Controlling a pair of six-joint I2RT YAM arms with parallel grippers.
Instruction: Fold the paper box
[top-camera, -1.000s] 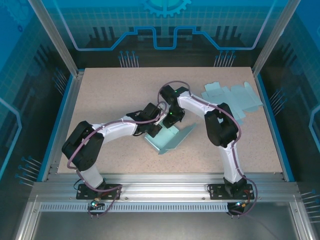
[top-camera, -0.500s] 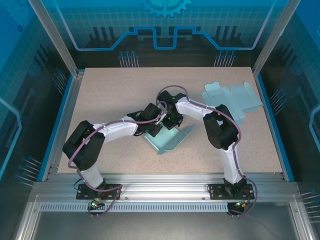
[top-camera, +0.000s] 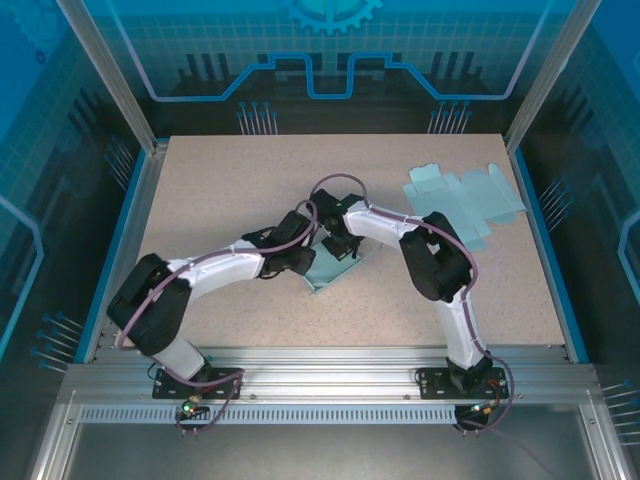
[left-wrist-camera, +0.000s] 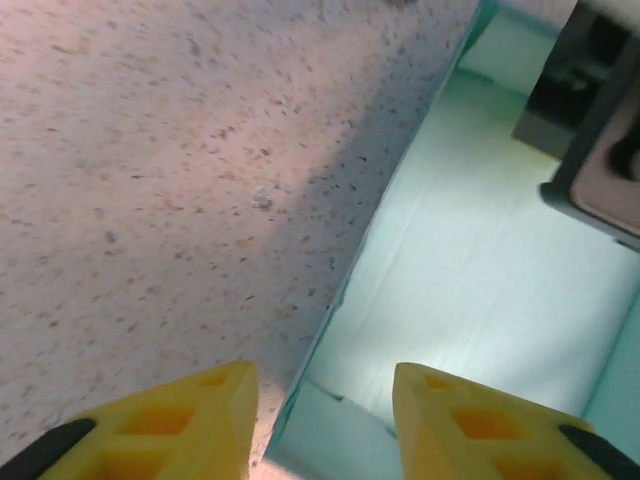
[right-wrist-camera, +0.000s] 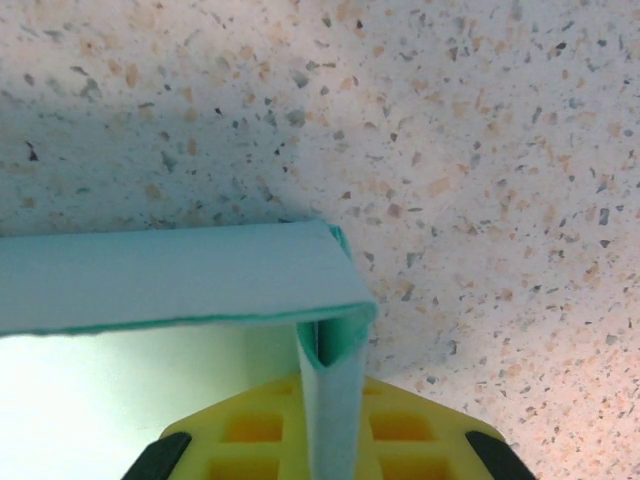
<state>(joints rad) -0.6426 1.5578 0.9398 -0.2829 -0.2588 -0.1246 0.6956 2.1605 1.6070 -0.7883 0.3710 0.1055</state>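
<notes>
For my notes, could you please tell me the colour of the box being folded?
The box is pale mint green, clearest in the left wrist view.

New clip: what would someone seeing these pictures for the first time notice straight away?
Both arms meet at the middle of the table over a pale green paper box, partly folded. The right gripper is shut on an upright wall of it, while the left gripper stands open astride one of its edges. Flat, unfolded sheets of the same green lie at the table's far right.
</notes>
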